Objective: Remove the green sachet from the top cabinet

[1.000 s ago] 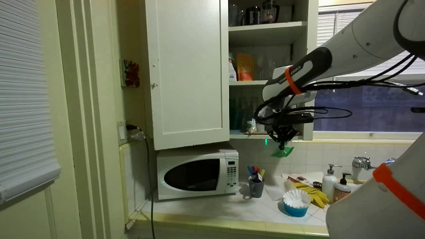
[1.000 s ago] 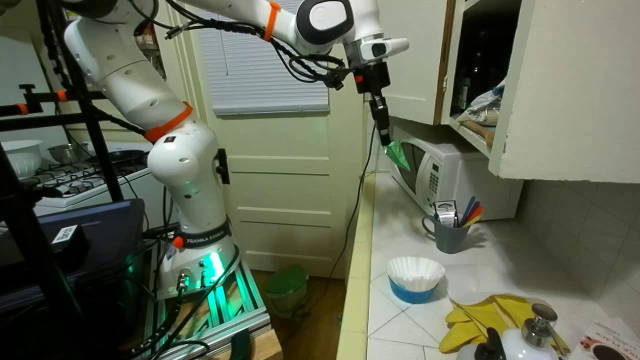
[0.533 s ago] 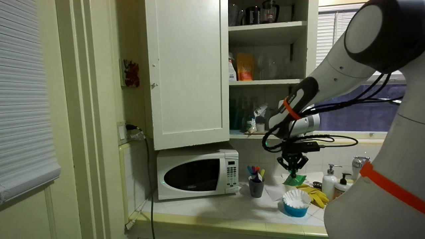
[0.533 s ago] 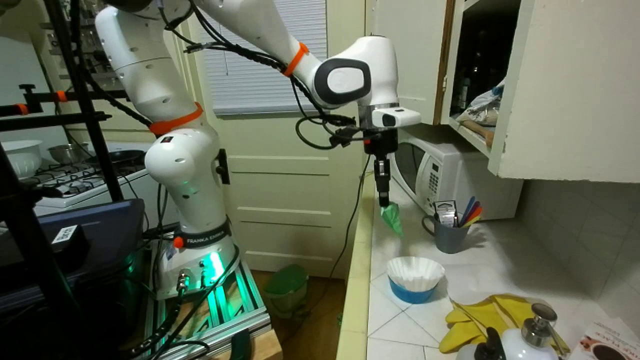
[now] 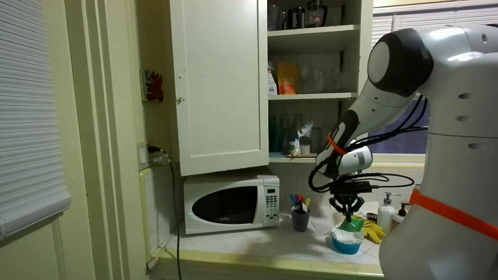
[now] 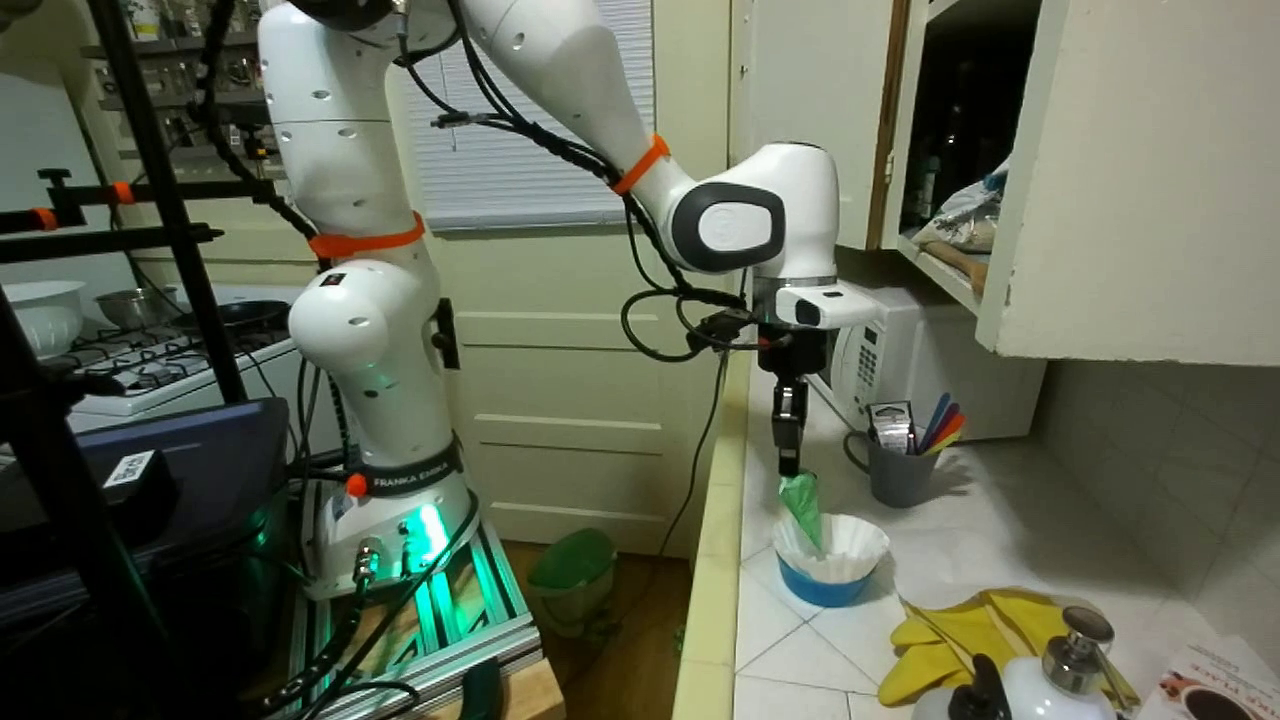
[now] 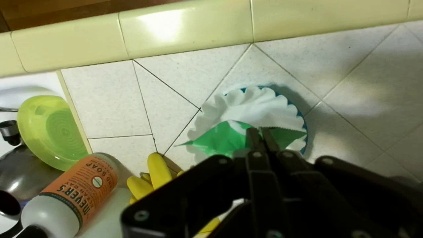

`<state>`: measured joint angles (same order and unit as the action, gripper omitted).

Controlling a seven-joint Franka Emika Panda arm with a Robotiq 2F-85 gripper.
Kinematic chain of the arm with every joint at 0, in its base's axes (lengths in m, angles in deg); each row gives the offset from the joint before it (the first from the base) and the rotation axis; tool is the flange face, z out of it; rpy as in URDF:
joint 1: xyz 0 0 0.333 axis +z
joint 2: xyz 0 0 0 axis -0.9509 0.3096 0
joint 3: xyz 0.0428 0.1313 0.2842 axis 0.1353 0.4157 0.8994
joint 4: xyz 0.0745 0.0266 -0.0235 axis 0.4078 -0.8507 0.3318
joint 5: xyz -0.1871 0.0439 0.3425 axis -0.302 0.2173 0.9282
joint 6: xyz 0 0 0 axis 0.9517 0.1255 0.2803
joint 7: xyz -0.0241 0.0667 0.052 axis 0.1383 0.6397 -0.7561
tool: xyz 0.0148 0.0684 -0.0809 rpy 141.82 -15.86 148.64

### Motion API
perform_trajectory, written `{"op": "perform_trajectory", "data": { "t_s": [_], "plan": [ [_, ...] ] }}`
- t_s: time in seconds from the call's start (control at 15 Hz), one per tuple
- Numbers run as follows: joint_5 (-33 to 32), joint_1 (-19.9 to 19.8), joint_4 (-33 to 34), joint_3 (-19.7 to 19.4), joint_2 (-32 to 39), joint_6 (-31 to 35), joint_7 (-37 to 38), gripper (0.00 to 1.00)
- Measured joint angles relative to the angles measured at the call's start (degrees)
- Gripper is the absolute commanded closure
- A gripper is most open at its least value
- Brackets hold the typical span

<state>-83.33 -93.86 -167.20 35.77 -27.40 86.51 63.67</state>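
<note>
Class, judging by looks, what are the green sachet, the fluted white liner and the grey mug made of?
Green sachet: probably glossy plastic film or foil, from its highlights and sawtooth edge.
Fluted white liner: likely paper, matt, with thin crimped sides.
Grey mug: perhaps ceramic, perhaps plastic; its smooth, plain wall leaves that open.
</note>
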Motion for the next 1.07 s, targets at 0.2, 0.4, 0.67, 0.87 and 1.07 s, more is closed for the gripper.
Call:
{"op": "perform_trajectory", "data": {
  "t_s": [0.2,0.4,0.67,0.87,1.07],
  "plan": [
    [0.28,0.47,2.4,-0.89,3.5,0.0,0.96,0.94],
    [0.29,1.34,4.33,-1.82,5.97,0.0,1.2,0.68],
    [0.29,2.62,5.35,-2.57,6.76,-0.01,1.75,0.4],
    [0.13,3.35,5.35,-3.09,6.02,-0.15,1.94,0.18],
    [-0.35,4.07,3.54,-3.08,1.94,-2.94,-0.25,0.0]
  ]
}}
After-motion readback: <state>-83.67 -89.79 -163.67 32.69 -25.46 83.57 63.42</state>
